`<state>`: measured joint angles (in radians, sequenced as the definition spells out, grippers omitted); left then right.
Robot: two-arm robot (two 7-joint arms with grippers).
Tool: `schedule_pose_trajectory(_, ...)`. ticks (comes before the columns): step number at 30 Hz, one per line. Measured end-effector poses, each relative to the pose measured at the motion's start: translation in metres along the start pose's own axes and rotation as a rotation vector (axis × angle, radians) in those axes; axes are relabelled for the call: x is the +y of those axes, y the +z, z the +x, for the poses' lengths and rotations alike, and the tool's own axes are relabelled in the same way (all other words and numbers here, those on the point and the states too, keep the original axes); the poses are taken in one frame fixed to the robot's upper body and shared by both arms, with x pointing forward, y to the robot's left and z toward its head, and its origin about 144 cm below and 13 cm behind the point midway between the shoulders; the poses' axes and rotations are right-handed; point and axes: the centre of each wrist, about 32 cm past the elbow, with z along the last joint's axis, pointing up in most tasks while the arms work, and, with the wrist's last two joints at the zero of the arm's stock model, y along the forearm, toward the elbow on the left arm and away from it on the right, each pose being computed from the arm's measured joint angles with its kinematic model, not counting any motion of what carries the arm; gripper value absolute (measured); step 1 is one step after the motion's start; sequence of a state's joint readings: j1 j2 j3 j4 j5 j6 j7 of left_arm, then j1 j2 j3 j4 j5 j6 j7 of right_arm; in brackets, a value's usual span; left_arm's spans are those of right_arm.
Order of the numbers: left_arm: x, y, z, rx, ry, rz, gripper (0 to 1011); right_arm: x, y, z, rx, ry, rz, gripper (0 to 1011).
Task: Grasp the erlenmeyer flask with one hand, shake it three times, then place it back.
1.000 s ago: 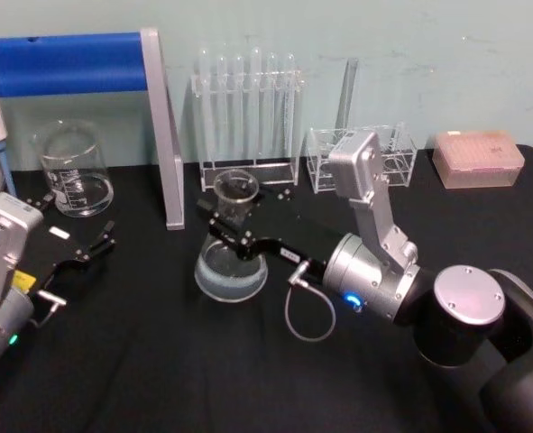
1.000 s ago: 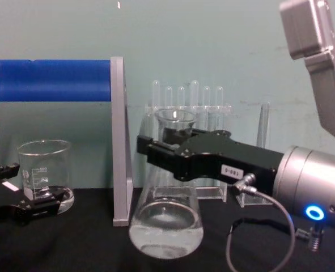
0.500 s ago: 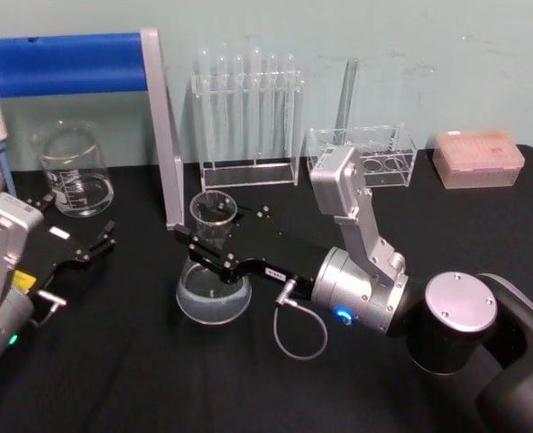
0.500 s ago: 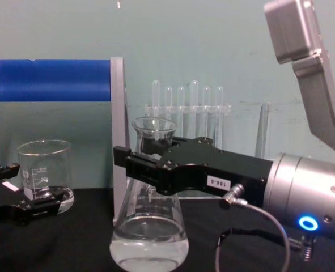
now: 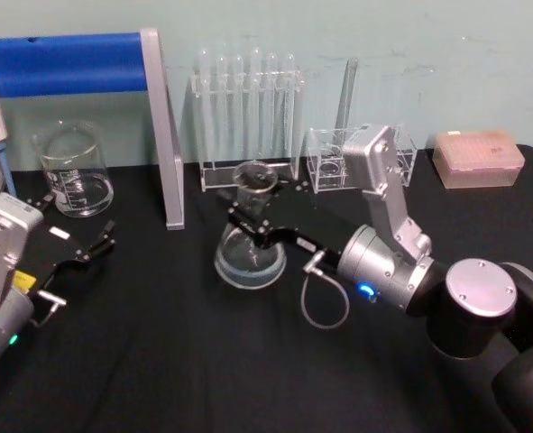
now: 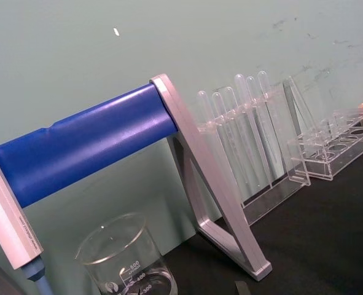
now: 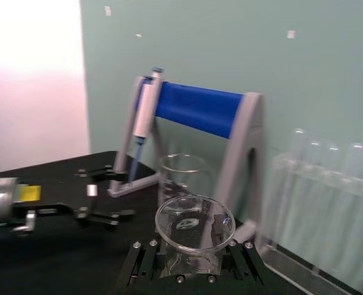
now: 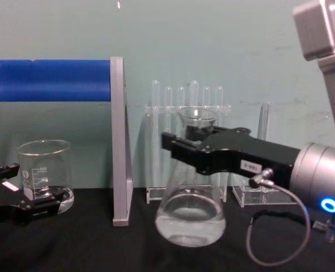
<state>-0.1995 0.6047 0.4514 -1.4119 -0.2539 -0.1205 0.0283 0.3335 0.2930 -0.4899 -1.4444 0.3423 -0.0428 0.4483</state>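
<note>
The left tool [image 5: 75, 227] sits parked at the left side of the desk [image 5: 158, 379], just in front of the beaker, fingers apart, nothing in them. The right arm comes in from the near right corner. Its grey wrist lies low, pointing toward the far left, with a boxy grey link sticking up behind it and a thin cable [image 5: 325, 302] looping underneath. The right tool [image 8: 184, 148] is clamped on the neck of the flask [image 8: 190, 212], just under the flared rim.

The flask is upright around the middle of the desk, a bit toward the far edge. It's clear glass with a wide base and a shallow layer of clear liquid in the bottom. Can't tell if the base touches the desk or hangs just above it.

Room-wise, the near half of the desk is bare black. Left of the flask, the grey leg of the stand [image 5: 162, 135] is near, with the beaker [image 5: 72, 171] beyond it. Along the far edge the tube rack [image 5: 248, 117] is just behind the flask, then there's a smaller clear rack [image 5: 361, 158] and a pink box [image 5: 478, 158].
</note>
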Motion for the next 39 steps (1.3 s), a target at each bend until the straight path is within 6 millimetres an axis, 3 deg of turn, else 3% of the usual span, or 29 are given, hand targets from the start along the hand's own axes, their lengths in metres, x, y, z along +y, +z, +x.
schedule_pose_trajectory(22, 0.0, 0.0, 0.0, 0.0, 0.0, 0.0, 1001, -0.026, -0.002, 0.043, -0.049, -0.278, -0.033, 450)
schedule_pose_trajectory(39, 0.0, 0.0, 0.0, 0.0, 0.0, 0.0, 1001, -0.035, -0.002, 0.051, -0.062, -0.347, -0.052, 451)
